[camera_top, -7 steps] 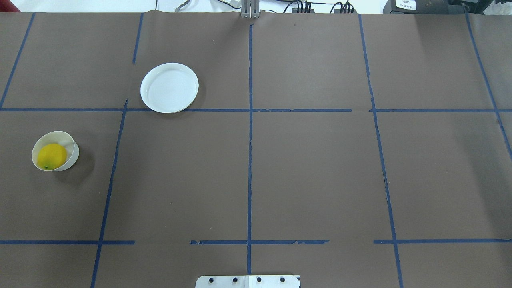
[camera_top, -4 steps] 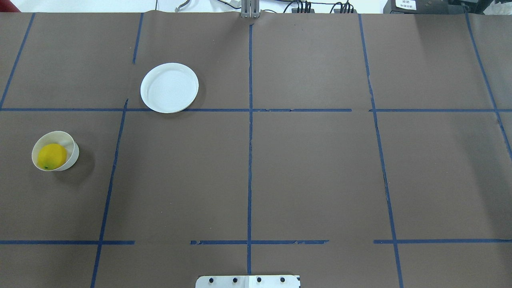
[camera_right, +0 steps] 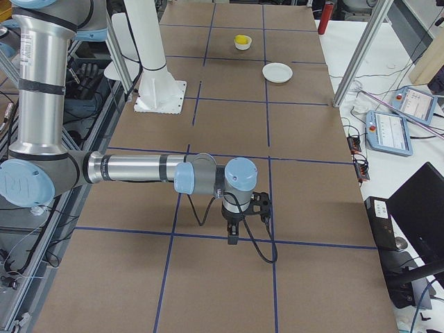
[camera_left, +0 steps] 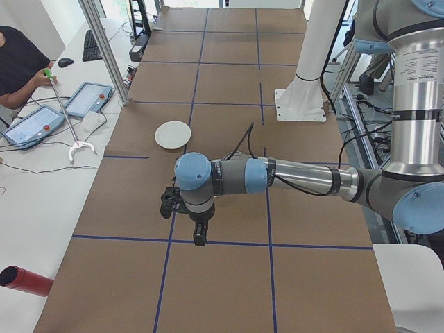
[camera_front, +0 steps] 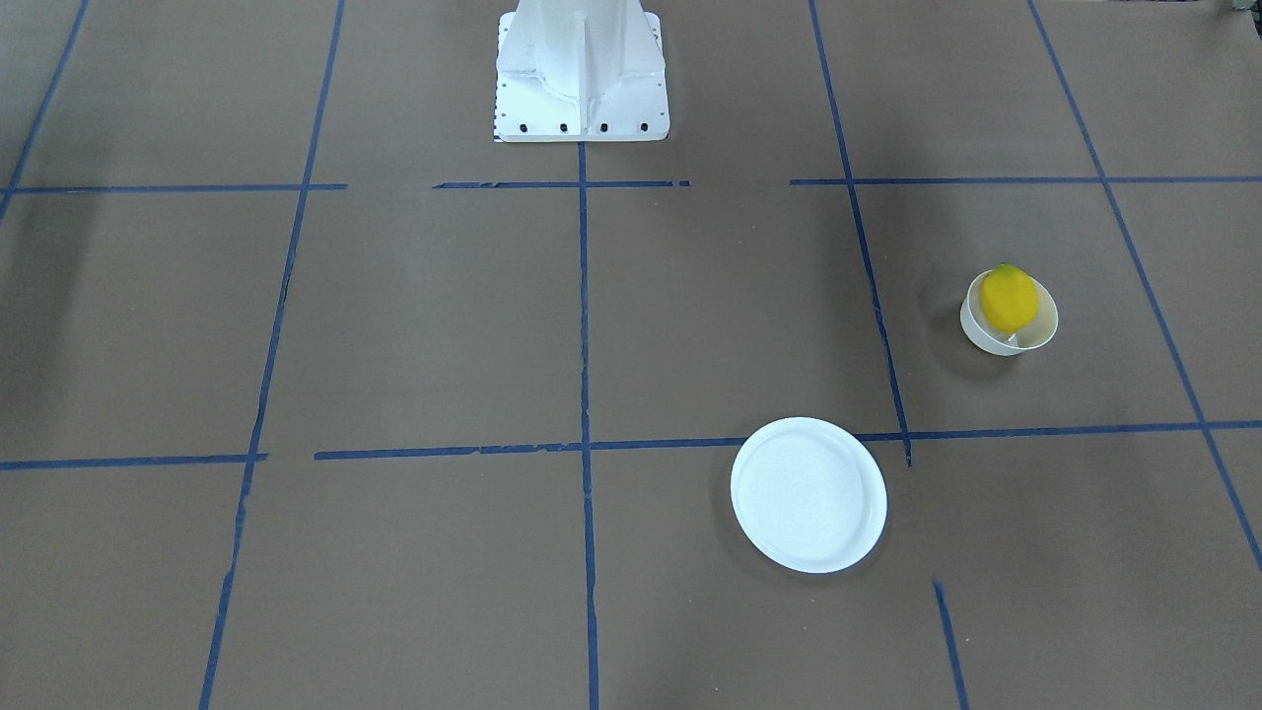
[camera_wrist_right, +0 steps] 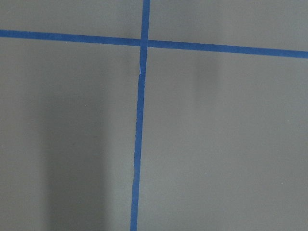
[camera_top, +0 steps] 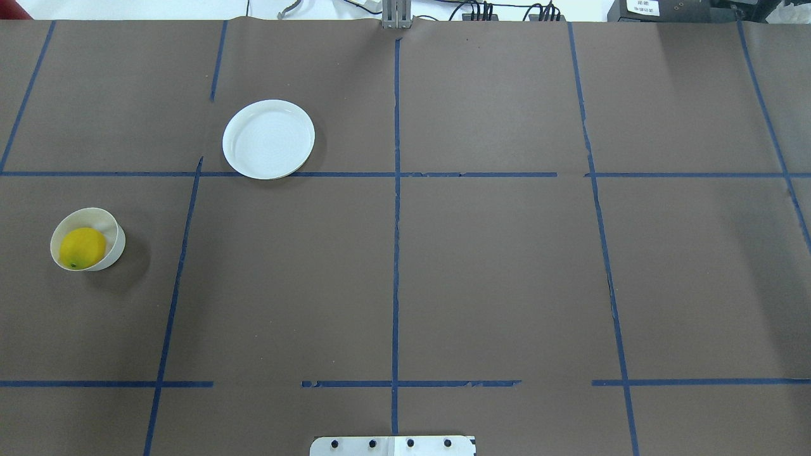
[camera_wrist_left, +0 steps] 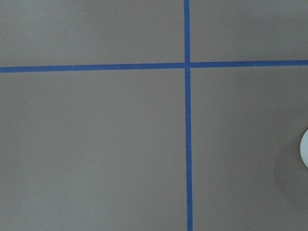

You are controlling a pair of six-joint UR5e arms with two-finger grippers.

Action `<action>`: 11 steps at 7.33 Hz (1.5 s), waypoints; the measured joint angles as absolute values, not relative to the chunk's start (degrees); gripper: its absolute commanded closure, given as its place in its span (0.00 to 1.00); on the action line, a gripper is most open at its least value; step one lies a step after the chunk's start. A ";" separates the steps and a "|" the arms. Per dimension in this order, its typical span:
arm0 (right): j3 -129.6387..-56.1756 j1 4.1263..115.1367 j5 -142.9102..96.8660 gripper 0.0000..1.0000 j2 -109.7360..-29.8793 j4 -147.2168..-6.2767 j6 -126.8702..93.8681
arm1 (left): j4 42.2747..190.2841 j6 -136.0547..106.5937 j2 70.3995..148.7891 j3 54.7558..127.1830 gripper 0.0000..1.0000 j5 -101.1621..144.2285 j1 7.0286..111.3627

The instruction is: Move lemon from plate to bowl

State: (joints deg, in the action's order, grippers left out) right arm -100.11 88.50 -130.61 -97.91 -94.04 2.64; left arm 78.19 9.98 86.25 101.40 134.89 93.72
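The yellow lemon (camera_top: 82, 247) lies inside the small off-white bowl (camera_top: 113, 225) at the table's left. It also shows in the front view, lemon (camera_front: 1009, 299) in bowl (camera_front: 1040, 330). The flat white plate (camera_top: 268, 139) (camera_front: 808, 494) stands bare, farther back and to the right of the bowl. No gripper shows in the overhead, front or wrist views. My left gripper (camera_left: 199, 234) shows only in the left side view and my right gripper (camera_right: 232, 234) only in the right side view, both pointing down above the brown paper. I cannot tell whether either is open or shut.
Brown paper with blue tape lines (camera_top: 395, 221) covers the table. The robot's white base (camera_front: 580, 69) stands at the near edge. An operator with tablets (camera_left: 41, 121) and a grabber stick sits at the table's far side. A white rim edge (camera_wrist_left: 304, 149) shows in the left wrist view.
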 measured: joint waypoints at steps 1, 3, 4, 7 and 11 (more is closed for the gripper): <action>-100.11 88.51 -130.61 0.00 -97.91 -94.04 2.64 | 78.46 10.05 86.40 101.37 0.00 134.88 93.65; -100.11 88.51 -130.61 0.00 -97.91 -94.04 2.64 | 78.38 10.05 86.81 101.46 0.00 134.93 93.61; -100.11 88.51 -130.61 0.00 -97.91 -94.04 2.64 | 78.29 9.99 86.93 101.47 0.00 134.92 93.61; -100.11 88.51 -130.61 0.00 -97.91 -94.04 2.64 | 78.18 9.62 86.85 101.37 0.00 134.67 93.60; -100.11 88.51 -130.61 0.00 -97.91 -94.04 2.64 | 78.39 9.75 87.43 101.64 0.00 134.73 93.60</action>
State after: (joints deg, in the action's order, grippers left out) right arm -100.11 88.51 -130.61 -97.91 -94.04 2.64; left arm 78.39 9.75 87.43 101.64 134.73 93.60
